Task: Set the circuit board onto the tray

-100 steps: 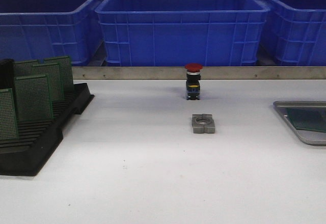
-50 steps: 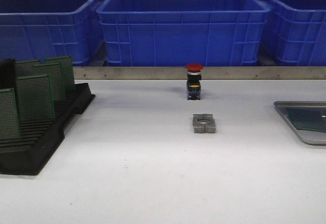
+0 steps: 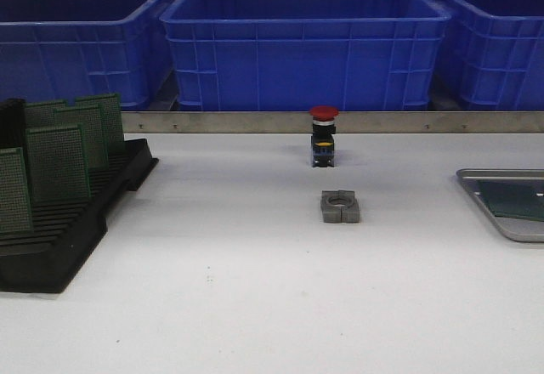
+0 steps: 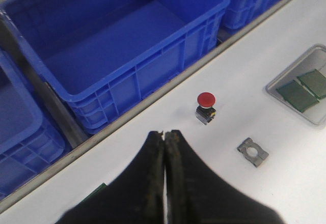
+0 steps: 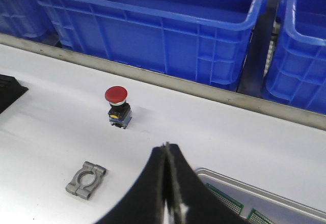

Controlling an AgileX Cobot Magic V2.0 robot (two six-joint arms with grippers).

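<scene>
Both tools are pressed together and carry nothing: the left tool hangs high over the bench with its fingers meeting in a thin seam, and the right tool hovers likewise near the right edge, well above the tray. That tray sits against the right edge of the bench and already holds green boards lying flat in it. Your next circuit board stands upright in the black slotted rack at the left edge, one of several in a staggered row. The step in hand looks like the reach to the rack, and the left tool is the one on that side. Spread its fingers before you descend, come straight down over the top edge of one board only, and keep clear of its neighbours, since they stand close. Grip the bare edge, lift vertically until the board leaves its slot, then cross above the red push button and the grey clamp block in mid-bench.
</scene>
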